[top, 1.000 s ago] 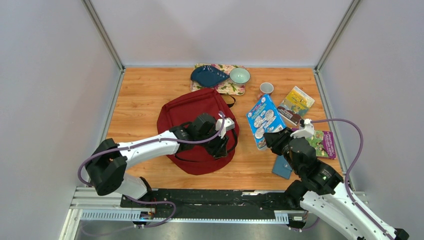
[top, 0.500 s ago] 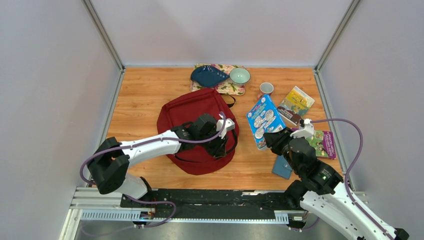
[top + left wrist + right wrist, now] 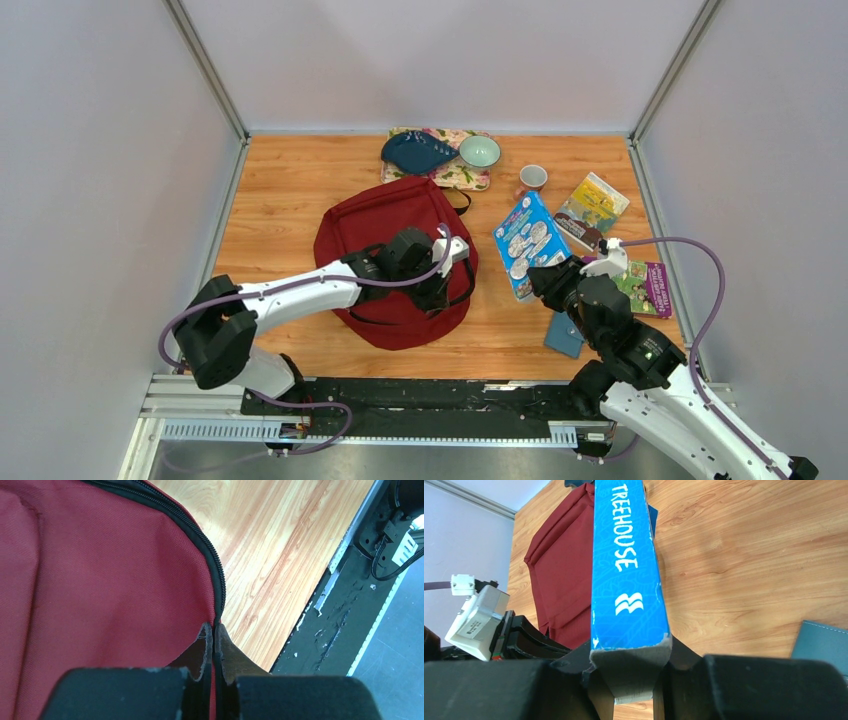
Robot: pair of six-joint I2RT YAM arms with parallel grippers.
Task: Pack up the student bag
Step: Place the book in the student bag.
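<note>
The student bag lies flat on the worktop, and the left hand, clenched on its near zipper edge and probably on the pull, may slip, leaving no opening for the blue book that the right hand grasps just right of the bag.

1. Right gripper clamps blue book by its spine end (lettered "TREEHOUSE").
2. Student bag lies ahead-left of the fingers, on wooden table.
3. Blue wallet just right.
</note>
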